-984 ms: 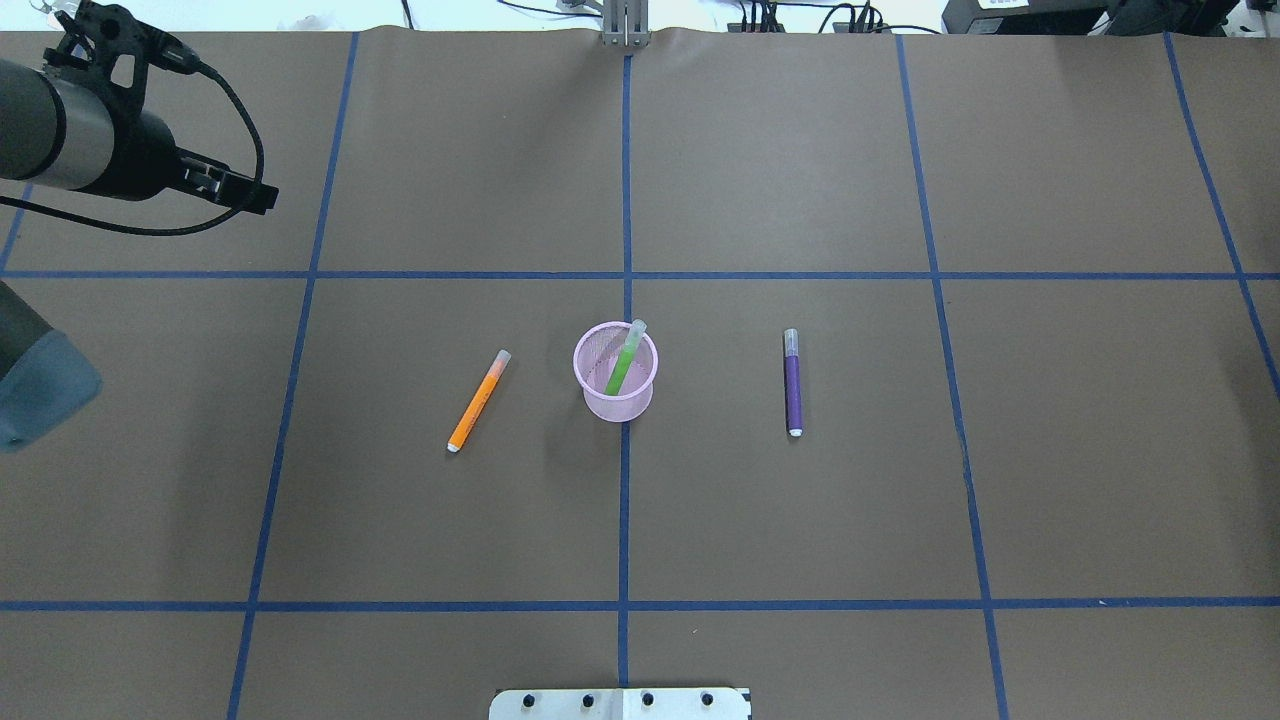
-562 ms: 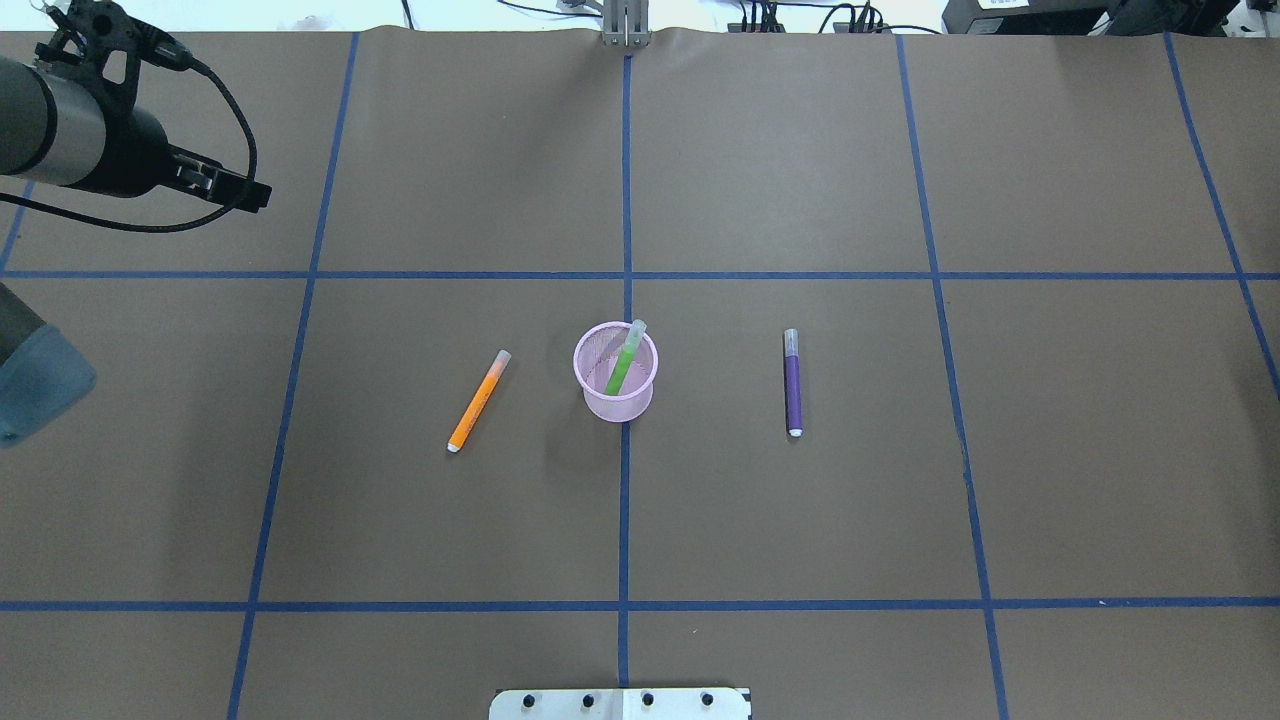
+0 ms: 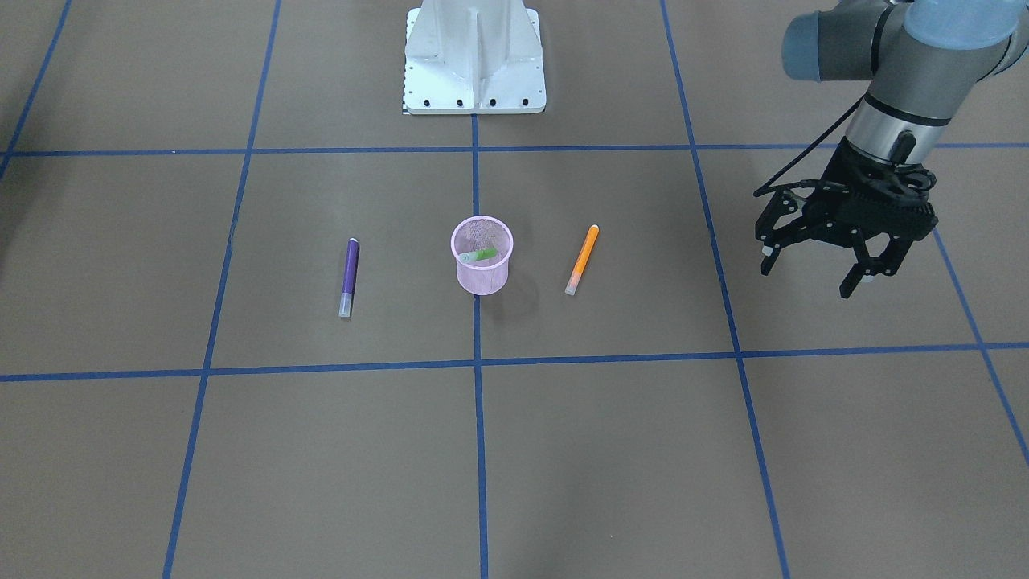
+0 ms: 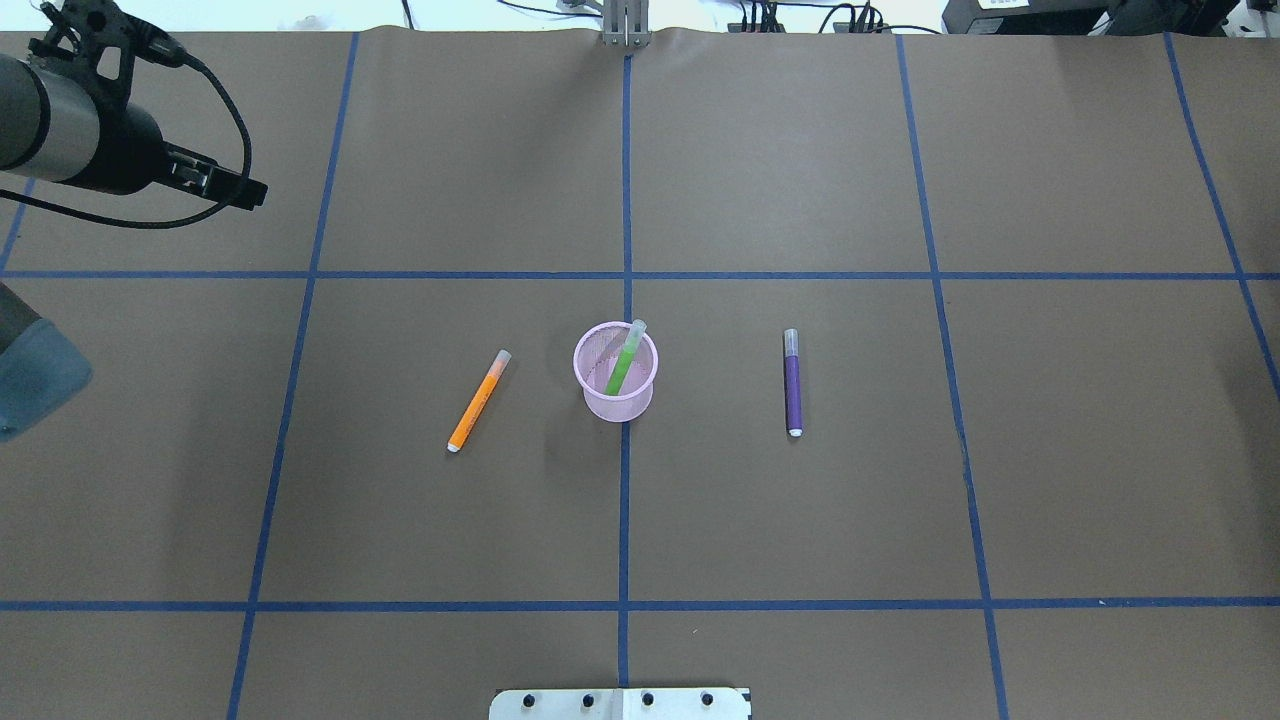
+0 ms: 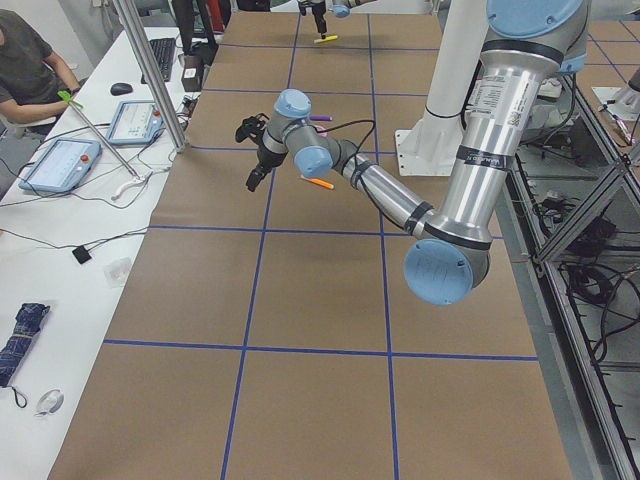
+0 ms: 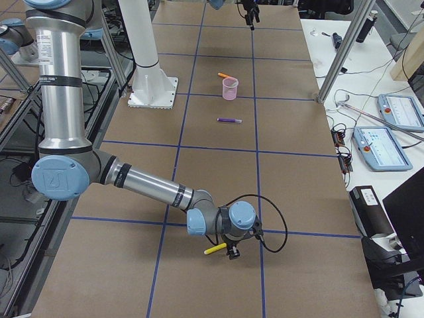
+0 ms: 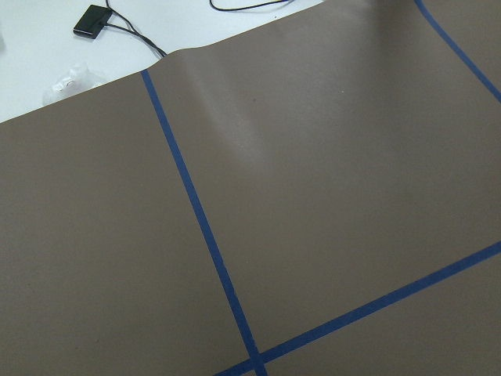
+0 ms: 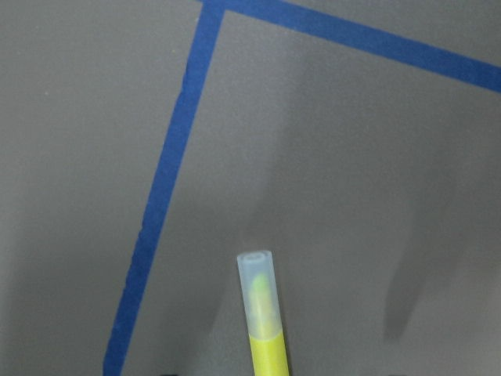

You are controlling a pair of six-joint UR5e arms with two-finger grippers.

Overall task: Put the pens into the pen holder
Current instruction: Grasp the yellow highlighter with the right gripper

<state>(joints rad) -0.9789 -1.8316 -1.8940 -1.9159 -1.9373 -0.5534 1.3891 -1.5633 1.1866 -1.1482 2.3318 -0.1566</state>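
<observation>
The pink mesh pen holder point(image 4: 622, 408) stands upright at the table's middle, also in the front view point(image 3: 481, 277). The green pen point(image 4: 623, 365) leans inside it. The orange pen point(image 4: 478, 401) lies flat to its left and the purple pen point(image 4: 792, 385) to its right, both apart from the cup. My left gripper point(image 3: 808, 280) is open and empty, raised far off to the left near the far side point(image 4: 235, 190). My right gripper point(image 6: 230, 252) shows only in the left and right side views, by a yellow pen point(image 6: 214, 249); I cannot tell its state. That yellow pen point(image 8: 262, 313) fills the right wrist view's bottom.
The robot's white base plate point(image 3: 474, 56) sits at the near middle edge. Blue tape lines grid the brown table. A side desk with tablets point(image 6: 387, 139) and cables runs along the far edge, and a seated person point(image 5: 25, 60) is there.
My left arm and its open gripper have drifted slightly further left and toward the far edge. The pens and the cup have not moved.
</observation>
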